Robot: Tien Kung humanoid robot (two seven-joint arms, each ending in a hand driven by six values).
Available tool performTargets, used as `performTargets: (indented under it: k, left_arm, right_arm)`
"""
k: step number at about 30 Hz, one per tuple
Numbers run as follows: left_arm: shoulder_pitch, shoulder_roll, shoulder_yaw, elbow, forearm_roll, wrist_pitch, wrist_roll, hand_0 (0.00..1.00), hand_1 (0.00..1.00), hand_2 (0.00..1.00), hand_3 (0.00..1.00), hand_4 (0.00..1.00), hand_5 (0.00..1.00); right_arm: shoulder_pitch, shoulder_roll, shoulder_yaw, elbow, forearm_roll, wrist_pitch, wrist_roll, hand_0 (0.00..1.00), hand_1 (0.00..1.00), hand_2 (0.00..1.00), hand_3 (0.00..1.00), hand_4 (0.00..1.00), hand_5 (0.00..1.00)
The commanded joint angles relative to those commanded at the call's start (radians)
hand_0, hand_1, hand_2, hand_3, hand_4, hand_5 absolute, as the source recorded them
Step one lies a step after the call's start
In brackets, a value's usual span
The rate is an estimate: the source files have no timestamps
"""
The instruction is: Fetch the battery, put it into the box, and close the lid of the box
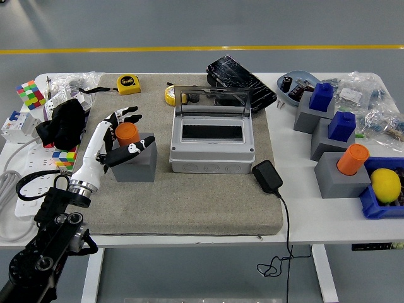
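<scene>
Battery, a short orange cylinder, stands upright in a gray block holder on the tan mat, left of the gray box whose clear lid stands open. The left hand, white with black fingers, curls around the battery, thumb in front, though a firm grip is hard to confirm. No writing is readable, and the hand hides the battery's lower part.

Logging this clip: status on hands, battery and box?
Left hand closing around orange battery, still seated in its grey holder. Right hand out of view. Box lid up, path clear.
</scene>
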Motion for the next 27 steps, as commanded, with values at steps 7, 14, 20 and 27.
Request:
performTargets:
  k: [7,14,20,27]
  left_arm:
    - [-0.010,0.000,0.012,0.024,-0.030,0.002,-0.012,0.429,0.670,0.732,0.795,0.998,0.014]
    - [-0.033,0.000,0.021,0.068,-0.099,0.018,-0.041,0.322,0.589,0.669,0.767,0.998,0.002]
    - [-0.048,0.000,0.035,0.099,-0.163,0.036,-0.075,0.250,0.411,0.459,0.600,0.871,0.002]
    - [-0.061,0.000,0.053,0.131,-0.195,0.036,-0.092,0.224,0.303,0.341,0.411,0.783,0.002]
  right_arm:
    - [0.001,0.000,0.001,0.000,-0.002,0.000,-0.001,0.763,0.720,0.732,0.750,0.998,0.542]
    - [0.003,-0.001,0.006,0.000,-0.005,-0.001,-0.002,0.763,0.720,0.732,0.750,0.998,0.542]
    - [0.005,0.000,0.005,0.000,-0.005,0.000,0.000,0.764,0.720,0.732,0.750,0.998,0.542]
    - [0.003,0.002,0.003,0.000,-0.008,0.001,0.001,0.762,0.720,0.732,0.750,0.998,0.542]
